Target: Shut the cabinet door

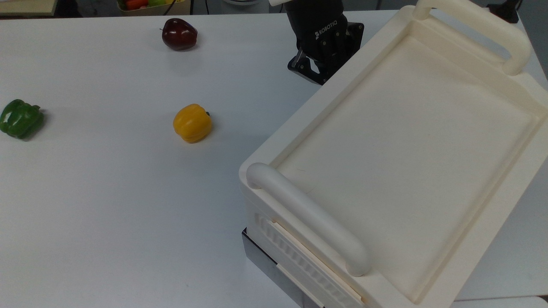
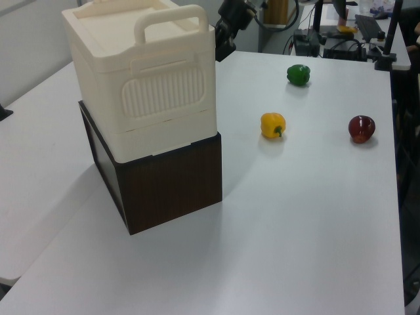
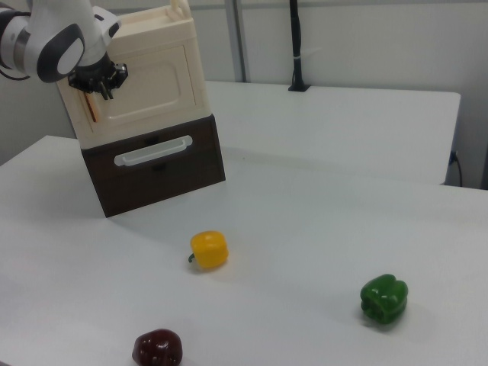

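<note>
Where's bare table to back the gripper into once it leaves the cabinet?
Widest free patch: the table nearest the top view's bottom left, below the yellow pepper and green pepper. Another bare strip lies between the apple and the gripper. It is crowded where the gripper sits against the cabinet and its door.

cabinet (image 1: 411, 141): cream-white, ribbed end panel | cabinet door (image 3: 149, 90): cream-white, copper-coloured handle | base (image 2: 167, 180): dark brown wood-grain | gripper (image 1: 319, 70): black, white lettering | yellow bell pepper (image 1: 192, 123): yellow | green bell pepper (image 1: 20, 118): green | apple (image 1: 179, 34): dark red | table (image 1: 107, 192): white
</note>
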You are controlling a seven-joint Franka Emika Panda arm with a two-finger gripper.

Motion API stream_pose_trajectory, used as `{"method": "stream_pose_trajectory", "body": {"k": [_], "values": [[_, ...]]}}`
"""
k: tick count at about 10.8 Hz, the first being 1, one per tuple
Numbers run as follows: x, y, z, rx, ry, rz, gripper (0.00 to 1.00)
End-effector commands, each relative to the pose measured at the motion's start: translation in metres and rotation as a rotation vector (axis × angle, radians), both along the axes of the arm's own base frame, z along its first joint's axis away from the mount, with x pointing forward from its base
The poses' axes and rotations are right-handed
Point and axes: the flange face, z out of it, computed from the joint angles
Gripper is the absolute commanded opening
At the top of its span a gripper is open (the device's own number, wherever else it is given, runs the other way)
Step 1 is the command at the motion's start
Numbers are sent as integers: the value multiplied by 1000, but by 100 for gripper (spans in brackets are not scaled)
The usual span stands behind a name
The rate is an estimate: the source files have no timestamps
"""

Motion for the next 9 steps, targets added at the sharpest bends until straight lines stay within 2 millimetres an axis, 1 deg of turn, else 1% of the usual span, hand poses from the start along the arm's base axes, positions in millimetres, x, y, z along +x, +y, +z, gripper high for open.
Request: {"method": "stream_pose_trajectory", "body": {"k": [1, 3, 4, 6, 8, 9], "values": [[4, 14, 4, 19, -39, -18, 11], [1, 11, 5, 6, -30, -10, 11], [-2, 6, 4, -3, 2, -1, 11], [-9, -24, -1, -63, 114, 6, 11], [-22, -56, -3, -111, 259, -3, 11], [-33, -75, 4, -133, 325, -52, 11]]}}
